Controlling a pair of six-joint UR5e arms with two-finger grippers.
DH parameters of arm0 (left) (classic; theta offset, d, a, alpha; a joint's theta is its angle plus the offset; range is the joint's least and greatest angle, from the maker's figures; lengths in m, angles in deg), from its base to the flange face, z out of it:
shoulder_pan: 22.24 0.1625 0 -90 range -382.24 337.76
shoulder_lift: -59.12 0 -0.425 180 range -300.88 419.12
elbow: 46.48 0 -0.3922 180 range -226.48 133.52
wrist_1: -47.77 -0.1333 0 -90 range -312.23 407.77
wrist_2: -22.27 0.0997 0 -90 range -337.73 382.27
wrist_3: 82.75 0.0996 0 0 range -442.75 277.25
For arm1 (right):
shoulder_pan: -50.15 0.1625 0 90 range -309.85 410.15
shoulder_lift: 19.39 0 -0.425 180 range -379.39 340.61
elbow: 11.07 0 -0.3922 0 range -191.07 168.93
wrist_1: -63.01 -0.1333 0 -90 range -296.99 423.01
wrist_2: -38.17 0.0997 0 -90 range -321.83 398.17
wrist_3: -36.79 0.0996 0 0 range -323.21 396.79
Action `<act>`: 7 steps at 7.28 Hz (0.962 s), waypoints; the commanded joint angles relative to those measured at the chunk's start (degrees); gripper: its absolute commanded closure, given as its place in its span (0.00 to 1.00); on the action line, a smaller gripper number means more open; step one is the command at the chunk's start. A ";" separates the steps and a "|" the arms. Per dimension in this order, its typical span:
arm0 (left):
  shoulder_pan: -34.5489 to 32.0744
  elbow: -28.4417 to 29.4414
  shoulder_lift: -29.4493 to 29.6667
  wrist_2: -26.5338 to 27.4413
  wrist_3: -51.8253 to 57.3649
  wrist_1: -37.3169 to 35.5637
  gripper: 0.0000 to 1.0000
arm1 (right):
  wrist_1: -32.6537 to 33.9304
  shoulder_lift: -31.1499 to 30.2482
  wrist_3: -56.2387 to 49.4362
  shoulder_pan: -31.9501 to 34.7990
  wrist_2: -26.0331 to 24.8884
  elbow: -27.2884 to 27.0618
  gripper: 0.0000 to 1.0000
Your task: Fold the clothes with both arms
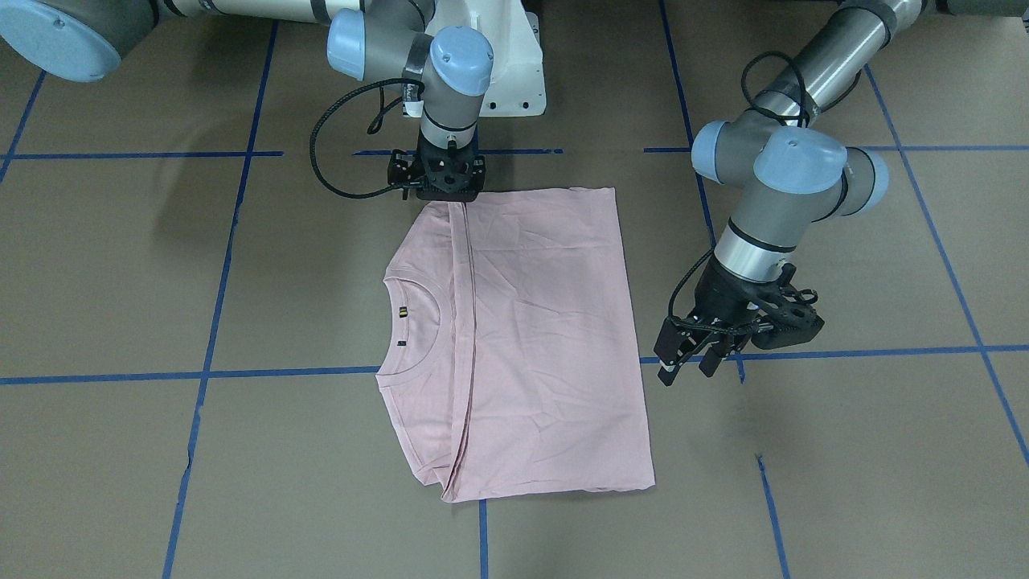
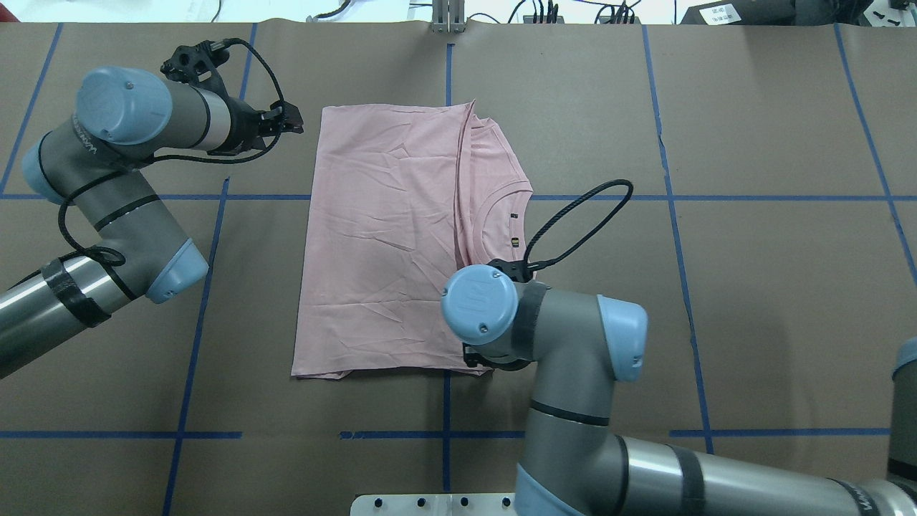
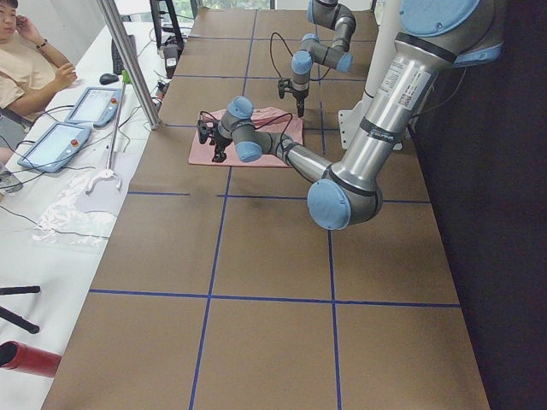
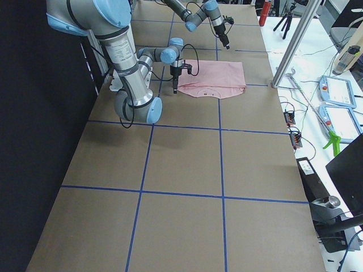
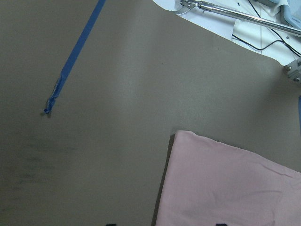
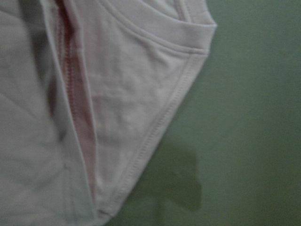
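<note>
Pink shirt (image 1: 547, 322) lies part-folded on the table (image 1: 804, 482). Right end effector (image 1: 440, 191) sits at its corner; I cannot tell its grip. Left end effector (image 1: 690, 363) hangs spread, ready to help.

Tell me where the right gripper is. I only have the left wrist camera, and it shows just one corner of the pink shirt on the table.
Observer: The right gripper is low at the T-shirt edge nearest the robot, right where a folded-over layer ends.
Operator: Is my left gripper holding anything?
Observer: No. The left gripper is open and empty, over bare table off the shirt's side on the robot's left.
Operator: How far does that folded layer reach?
Observer: It stops just short of the neckline, which lies uncovered toward the robot's right.
</note>
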State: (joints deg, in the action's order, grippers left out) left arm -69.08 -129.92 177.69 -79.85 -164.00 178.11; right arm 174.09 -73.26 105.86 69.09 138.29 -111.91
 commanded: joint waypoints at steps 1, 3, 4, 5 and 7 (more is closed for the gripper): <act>0.00 -0.23 0.00 0.00 -0.05 0.00 0.24 | 3.26 -6.59 -2.97 0.57 -0.19 -8.83 0.00; -0.09 -0.57 0.00 0.00 0.04 0.00 0.24 | 0.03 -2.58 -1.32 1.79 -0.36 -6.67 0.00; -0.09 -0.84 -0.09 0.00 0.04 0.00 0.24 | -6.08 -1.16 1.48 2.32 -0.36 -3.09 0.00; -0.09 -0.84 -0.09 0.00 0.04 0.00 0.24 | -10.58 1.03 2.12 3.02 -0.36 1.65 0.00; 0.00 -0.84 -0.09 0.00 -0.05 0.00 0.24 | -11.24 7.18 2.12 4.25 -0.28 8.96 0.00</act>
State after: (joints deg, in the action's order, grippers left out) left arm -69.16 -130.73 177.61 -79.86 -163.98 178.11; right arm 164.13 -69.43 107.77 72.60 137.94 -107.50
